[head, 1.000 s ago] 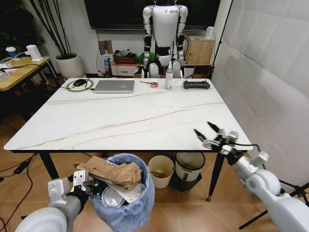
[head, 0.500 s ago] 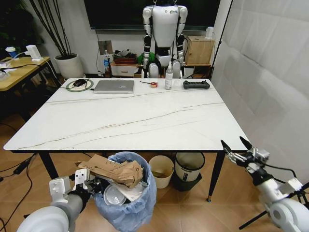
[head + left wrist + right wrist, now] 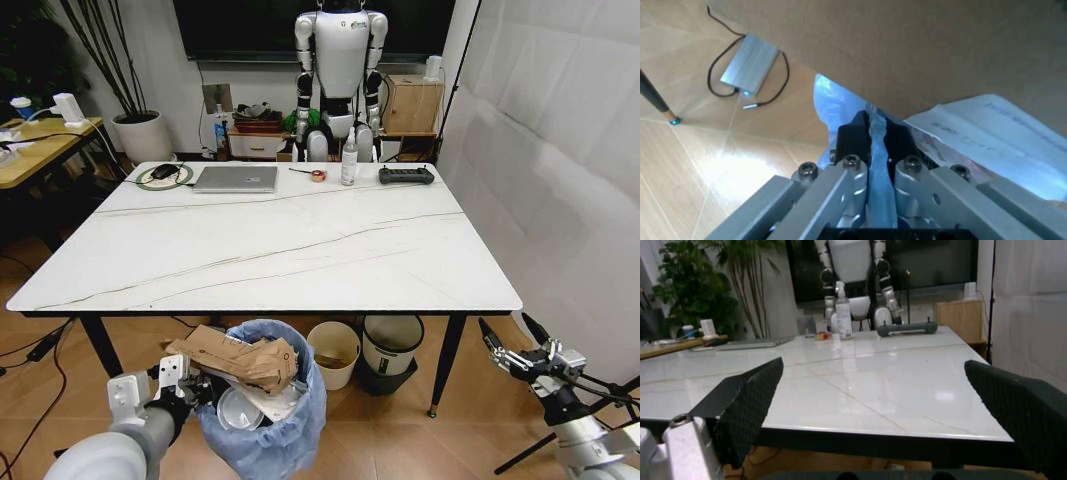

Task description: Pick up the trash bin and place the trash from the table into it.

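Note:
The trash bin (image 3: 265, 425), lined with a crinkly light-blue bag, is below the table's near edge. My left gripper (image 3: 192, 387) is shut on the bag at the rim; the left wrist view shows the blue plastic (image 3: 878, 142) pinched between its black fingers. Trash fills the bin: a brown paper bag (image 3: 243, 358) sticks out over a white lid (image 3: 237, 408) and white paper (image 3: 987, 135). My right gripper (image 3: 514, 343) is open at the lower right, beside and below the table's (image 3: 300, 250) near right corner, holding nothing.
On the table's far side lie a grey laptop (image 3: 237, 178), a black controller (image 3: 407, 175), a spray bottle (image 3: 350, 158) and a mouse (image 3: 165, 171). A cream bucket (image 3: 333, 352) and a white-and-grey bin (image 3: 392, 348) stand under the table. A white screen (image 3: 560, 150) lines the right.
My right gripper has dropped from over the table's near right corner, down and to the right, staying open. The left gripper keeps its hold on the bin, which barely shifted.

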Available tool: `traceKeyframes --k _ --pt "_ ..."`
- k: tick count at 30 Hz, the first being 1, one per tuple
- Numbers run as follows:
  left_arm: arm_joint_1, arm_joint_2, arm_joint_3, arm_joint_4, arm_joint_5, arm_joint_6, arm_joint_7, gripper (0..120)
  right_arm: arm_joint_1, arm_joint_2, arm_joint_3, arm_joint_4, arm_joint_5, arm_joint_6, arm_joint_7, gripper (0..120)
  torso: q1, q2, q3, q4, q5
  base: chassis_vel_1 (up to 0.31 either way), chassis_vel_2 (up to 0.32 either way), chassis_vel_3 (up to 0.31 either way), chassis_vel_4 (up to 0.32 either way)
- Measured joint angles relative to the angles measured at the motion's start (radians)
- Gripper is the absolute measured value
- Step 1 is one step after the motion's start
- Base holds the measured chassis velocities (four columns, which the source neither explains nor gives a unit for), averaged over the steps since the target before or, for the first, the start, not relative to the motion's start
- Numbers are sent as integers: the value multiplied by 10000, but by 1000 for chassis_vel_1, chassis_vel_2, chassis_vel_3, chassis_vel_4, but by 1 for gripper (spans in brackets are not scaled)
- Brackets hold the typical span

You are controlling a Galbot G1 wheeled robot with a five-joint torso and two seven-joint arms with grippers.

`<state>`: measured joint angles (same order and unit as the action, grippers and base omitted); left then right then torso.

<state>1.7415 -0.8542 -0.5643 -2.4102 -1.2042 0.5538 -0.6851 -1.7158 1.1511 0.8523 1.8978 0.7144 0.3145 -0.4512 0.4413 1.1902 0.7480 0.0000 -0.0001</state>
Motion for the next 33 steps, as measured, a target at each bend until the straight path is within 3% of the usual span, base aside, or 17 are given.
traceKeyframes --k 6,33 --pt "197 69 5 154 752 -417 141 0 29 -20 -40 0 4 0 -6 100 0 0 1 -1 0 0 0 0 0" --pt "-7 -60 103 483 872 -732 193 0 57 -51 -74 -6 28 -7 -6 100 0 0 1 -2 0 0 0 0 0"
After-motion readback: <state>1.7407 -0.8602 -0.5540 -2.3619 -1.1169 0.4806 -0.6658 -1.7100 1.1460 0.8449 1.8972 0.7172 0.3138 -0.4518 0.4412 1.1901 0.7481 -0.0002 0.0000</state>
